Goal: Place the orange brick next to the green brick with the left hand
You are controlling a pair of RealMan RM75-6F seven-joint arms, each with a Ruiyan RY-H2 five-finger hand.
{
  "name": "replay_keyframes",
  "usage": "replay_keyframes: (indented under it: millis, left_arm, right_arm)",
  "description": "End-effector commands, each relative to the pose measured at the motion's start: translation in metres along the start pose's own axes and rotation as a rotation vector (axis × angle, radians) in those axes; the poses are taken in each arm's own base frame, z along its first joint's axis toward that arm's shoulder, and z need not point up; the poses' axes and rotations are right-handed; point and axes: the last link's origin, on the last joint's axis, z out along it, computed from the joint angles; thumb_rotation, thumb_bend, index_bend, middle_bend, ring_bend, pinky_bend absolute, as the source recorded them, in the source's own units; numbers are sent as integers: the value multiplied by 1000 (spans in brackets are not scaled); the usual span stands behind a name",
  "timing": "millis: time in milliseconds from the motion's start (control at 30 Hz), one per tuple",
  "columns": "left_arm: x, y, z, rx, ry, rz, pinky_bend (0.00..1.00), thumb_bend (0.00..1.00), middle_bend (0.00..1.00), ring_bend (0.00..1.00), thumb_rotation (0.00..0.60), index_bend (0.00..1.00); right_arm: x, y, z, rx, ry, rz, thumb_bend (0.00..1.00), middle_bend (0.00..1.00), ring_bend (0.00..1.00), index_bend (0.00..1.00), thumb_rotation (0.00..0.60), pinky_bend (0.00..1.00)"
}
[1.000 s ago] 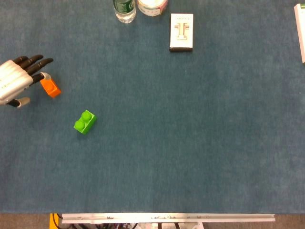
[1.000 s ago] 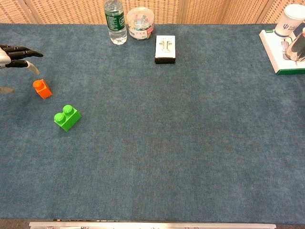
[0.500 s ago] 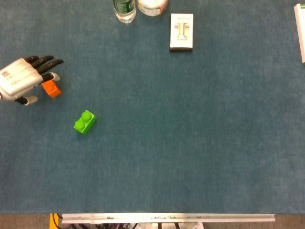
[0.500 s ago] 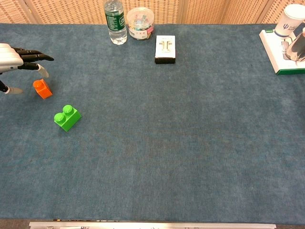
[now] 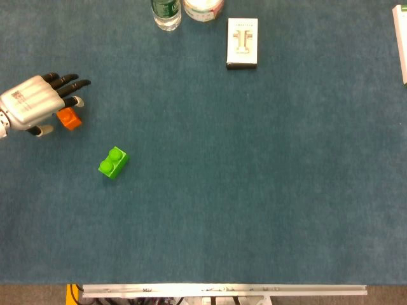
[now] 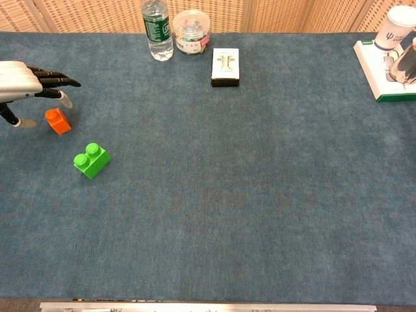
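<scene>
The small orange brick (image 5: pixel 69 118) (image 6: pixel 58 121) lies on the blue cloth at the far left. My left hand (image 5: pixel 37 103) (image 6: pixel 26 83) hovers over it with fingers spread and straight, holding nothing; its fingertips (image 5: pixel 81 82) reach past the brick's far side and the thumb sits on the near side. The green brick (image 5: pixel 113 162) (image 6: pixel 91 160) lies a short way toward the front and right of the orange one, apart from it. My right hand shows in neither view.
A water bottle (image 6: pixel 156 29) and a clear tub (image 6: pixel 191 30) stand at the table's far edge, with a white box (image 6: pixel 225 67) just right of them. A white tray (image 6: pixel 383 75) with a cup sits at the far right.
My left hand has moved right, coming over the orange brick and partly covering it in the head view. Both bricks have stayed put.
</scene>
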Motion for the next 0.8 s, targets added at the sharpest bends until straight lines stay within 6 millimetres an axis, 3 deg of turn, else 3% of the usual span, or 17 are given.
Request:
replay_keyframes:
  millis: [33,800]
  left_arm:
    - [0,0,2,1,-2,-4,189,254,0,0,600,232]
    - [0,3,14,-16,-31,-11,189,253,0,0,600,266]
  right_arm:
    - [0,0,1,-2,-1,3,435,548,418,632,600,462]
    - [-8,-4,8,-9,-26,5,435,548,418,632,600,462]
